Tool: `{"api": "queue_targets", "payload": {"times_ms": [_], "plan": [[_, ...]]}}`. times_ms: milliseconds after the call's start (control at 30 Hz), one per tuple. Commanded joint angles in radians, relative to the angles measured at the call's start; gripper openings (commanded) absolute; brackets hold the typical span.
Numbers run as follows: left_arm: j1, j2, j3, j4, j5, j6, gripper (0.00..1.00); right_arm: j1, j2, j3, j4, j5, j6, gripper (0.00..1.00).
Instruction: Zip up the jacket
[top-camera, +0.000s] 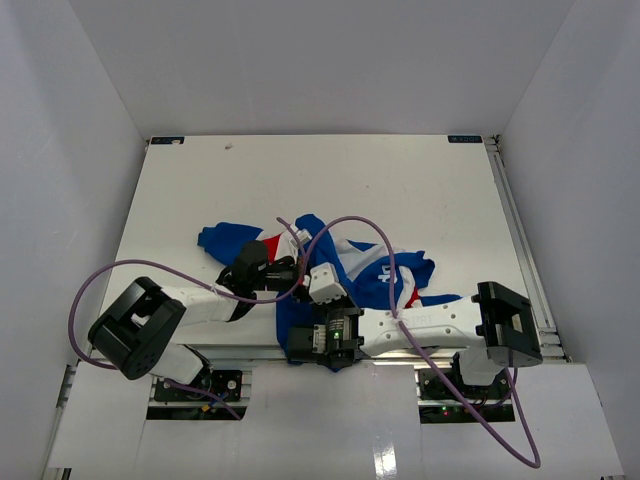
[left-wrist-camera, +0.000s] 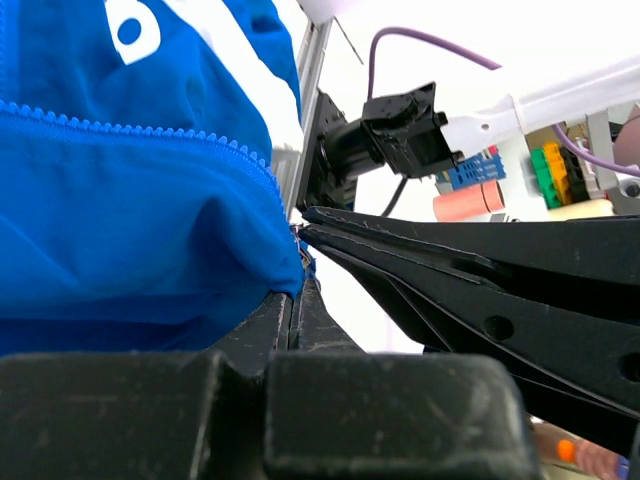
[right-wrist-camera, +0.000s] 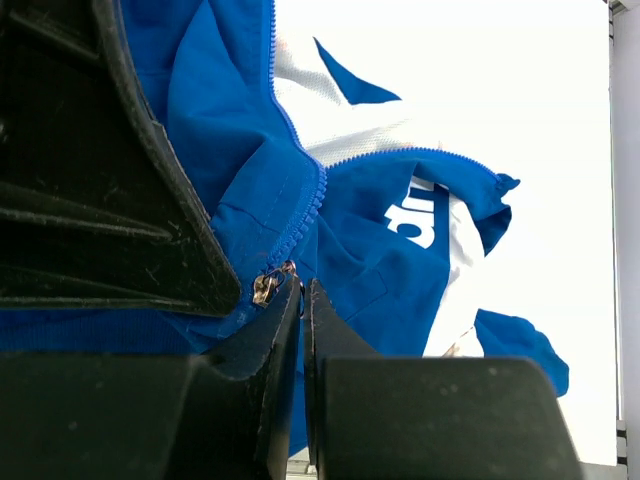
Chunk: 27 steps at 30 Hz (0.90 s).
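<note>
The jacket (top-camera: 375, 275) lies crumpled on the desk (top-camera: 300, 180). The left hand (left-wrist-camera: 297, 300) is pinched closed on the jacket's blue edge. The right hand (right-wrist-camera: 303, 290) is clamped on the jacket's zipper pull (right-wrist-camera: 265, 288).

a robotics lab test cell. the bench (top-camera: 400, 180) under the jaws is a plain white board, boxed in by blank white walls (top-camera: 70, 100) on three sides, with a bare aluminium rail (top-camera: 517, 235) along its edge out to the right of the right jaws. the left arm (top-camera: 200, 300) and right arm (top-camera: 430, 325), white and black machines, are bolted side by side at the near edge behind the jaws, and a loose purple cable (left-wrist-camera: 440, 37) trails from them. past the tips of the left jaws, outside the white enclosure, there is workroom clutter: stacked green, yellow and black plastic blocks (left-wrist-camera: 560, 172), a blue plastic part (left-wrist-camera: 478, 170) and a pink cylinder (left-wrist-camera: 468, 203).
</note>
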<state>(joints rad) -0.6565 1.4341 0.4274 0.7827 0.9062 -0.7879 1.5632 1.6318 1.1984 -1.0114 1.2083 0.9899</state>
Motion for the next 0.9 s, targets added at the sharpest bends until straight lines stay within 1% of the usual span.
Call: {"api": "queue_targets", "payload": {"times_ms": [0, 100, 200, 267, 300, 333, 400, 433, 533, 600, 667, 767, 867], "plan": [[-0.016, -0.035, -0.013, -0.029, 0.074, 0.021, 0.0, -0.071, -0.027, 0.051, 0.014, 0.158, -0.045, 0.08], [-0.018, -0.038, -0.015, -0.031, 0.073, 0.025, 0.0, -0.102, -0.041, 0.029, 0.081, 0.155, -0.111, 0.08], [-0.023, -0.044, -0.015, -0.031, 0.071, 0.031, 0.0, -0.136, -0.061, 0.003, 0.201, 0.124, -0.211, 0.08], [-0.025, -0.048, -0.018, -0.028, 0.074, 0.033, 0.0, -0.168, -0.091, -0.053, 0.341, 0.075, -0.327, 0.08], [-0.025, -0.052, -0.018, -0.03, 0.071, 0.035, 0.0, -0.172, -0.125, -0.075, 0.466, 0.037, -0.43, 0.08], [-0.023, -0.051, -0.019, -0.031, 0.071, 0.035, 0.0, -0.178, -0.156, -0.116, 0.517, 0.004, -0.499, 0.08], [-0.024, -0.052, -0.018, -0.03, 0.072, 0.036, 0.0, -0.194, -0.196, -0.164, 0.629, -0.041, -0.569, 0.08], [-0.025, -0.052, -0.019, -0.03, 0.073, 0.038, 0.0, -0.204, -0.208, -0.179, 0.676, -0.061, -0.592, 0.08], [-0.025, -0.057, -0.024, -0.032, 0.07, 0.04, 0.0, -0.263, -0.224, -0.191, 0.731, -0.131, -0.633, 0.08], [-0.023, -0.074, -0.019, -0.086, 0.028, 0.06, 0.0, -0.329, -0.239, -0.205, 0.804, -0.211, -0.694, 0.08], [-0.024, -0.096, -0.017, -0.153, -0.004, 0.073, 0.0, -0.378, -0.247, -0.213, 0.858, -0.257, -0.742, 0.08], [-0.024, -0.154, -0.022, -0.196, -0.042, 0.056, 0.0, -0.451, -0.241, -0.207, 0.915, -0.313, -0.77, 0.08], [-0.025, -0.237, -0.024, -0.3, -0.105, 0.053, 0.0, -0.5, -0.228, -0.204, 0.973, -0.37, -0.797, 0.08]]}}
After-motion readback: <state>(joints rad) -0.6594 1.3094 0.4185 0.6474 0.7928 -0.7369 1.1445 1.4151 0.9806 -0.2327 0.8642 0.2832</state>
